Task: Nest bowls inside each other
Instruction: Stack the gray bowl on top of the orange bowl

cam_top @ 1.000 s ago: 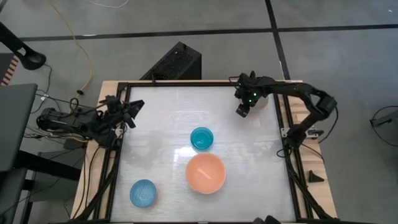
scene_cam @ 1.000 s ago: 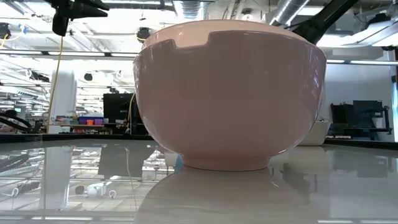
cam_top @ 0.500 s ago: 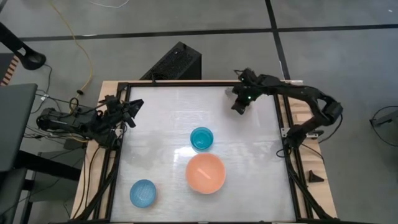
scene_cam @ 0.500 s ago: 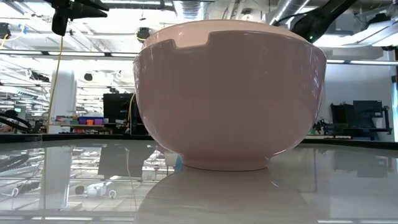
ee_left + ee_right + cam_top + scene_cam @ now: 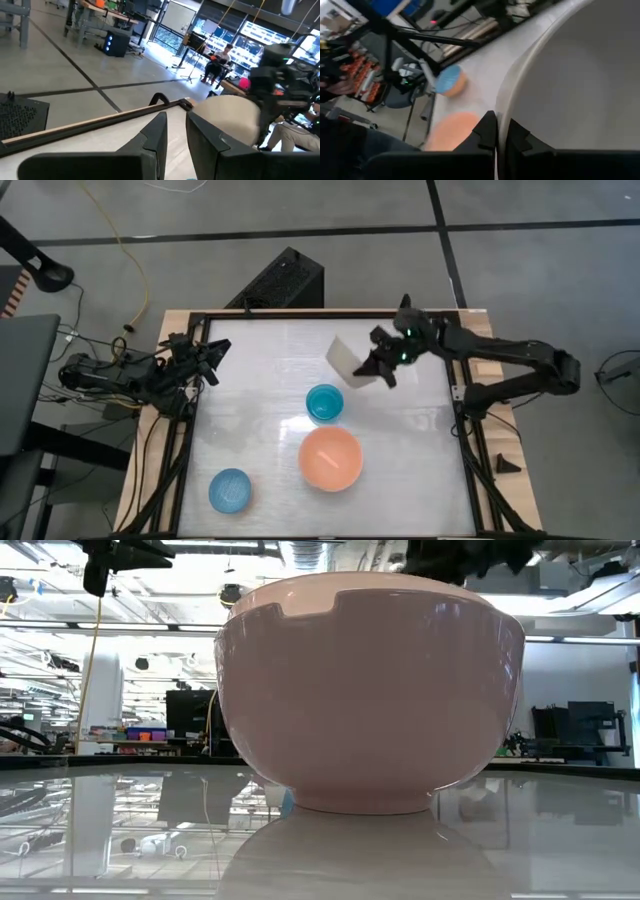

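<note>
My right gripper (image 5: 374, 369) hangs above the table's far middle, shut on a pale beige bowl (image 5: 346, 360) that is tipped on its side. This bowl also shows in the left wrist view (image 5: 234, 118). A small teal bowl (image 5: 324, 402) stands on its base just nearer. The pink bowl (image 5: 330, 459) stands nearer still and fills the low view (image 5: 370, 700). A light blue bowl (image 5: 230, 490) stands at the near left. My left gripper (image 5: 208, 358) waits level at the far left edge, its fingers (image 5: 158, 136) slightly apart with nothing between them. My right gripper pinches the beige bowl's rim (image 5: 503, 107), one finger inside the bowl and one outside. The fingers come from the table's right, slanting down. The bowl is lifted clear of the table and tipped, its inside (image 5: 580, 80) filling much of the wrist view.
A dark frame (image 5: 300, 314) runs round the white tabletop. The right arm (image 5: 500, 352) reaches in over the far right corner. Free surface lies at the near right and the far left of the table. People sit in the room beyond (image 5: 220, 60).
My right gripper has taken the beige bowl from the far right corner and risen with it. It has swung toward the table's left and a little nearer, turning as it went. The bowl has left the table and tipped onto its side.
</note>
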Robot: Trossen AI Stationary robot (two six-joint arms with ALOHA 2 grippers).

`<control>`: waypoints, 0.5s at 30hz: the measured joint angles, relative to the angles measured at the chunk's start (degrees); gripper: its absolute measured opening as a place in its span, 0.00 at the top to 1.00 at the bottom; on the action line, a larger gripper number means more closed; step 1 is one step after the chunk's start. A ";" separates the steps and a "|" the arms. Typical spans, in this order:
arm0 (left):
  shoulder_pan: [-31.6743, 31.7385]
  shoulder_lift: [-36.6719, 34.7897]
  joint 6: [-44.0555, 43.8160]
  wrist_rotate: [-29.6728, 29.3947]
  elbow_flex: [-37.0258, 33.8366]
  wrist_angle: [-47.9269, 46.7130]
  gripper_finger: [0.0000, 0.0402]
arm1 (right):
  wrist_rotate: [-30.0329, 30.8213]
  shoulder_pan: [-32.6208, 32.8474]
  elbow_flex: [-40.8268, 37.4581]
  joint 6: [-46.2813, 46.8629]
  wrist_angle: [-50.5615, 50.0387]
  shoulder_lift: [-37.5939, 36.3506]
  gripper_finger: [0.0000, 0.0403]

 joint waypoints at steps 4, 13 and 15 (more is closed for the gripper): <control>-0.01 0.00 0.61 0.00 -0.01 -0.02 0.85 | 10.05 11.92 0.00 3.96 3.39 -0.14 0.92; 0.23 -0.02 1.54 -0.50 -0.01 -0.40 0.85 | 28.39 33.50 3.94 6.81 9.77 7.98 0.92; 0.68 0.05 1.55 -0.78 0.01 -0.56 0.85 | 29.90 36.21 6.43 6.22 9.54 11.58 0.92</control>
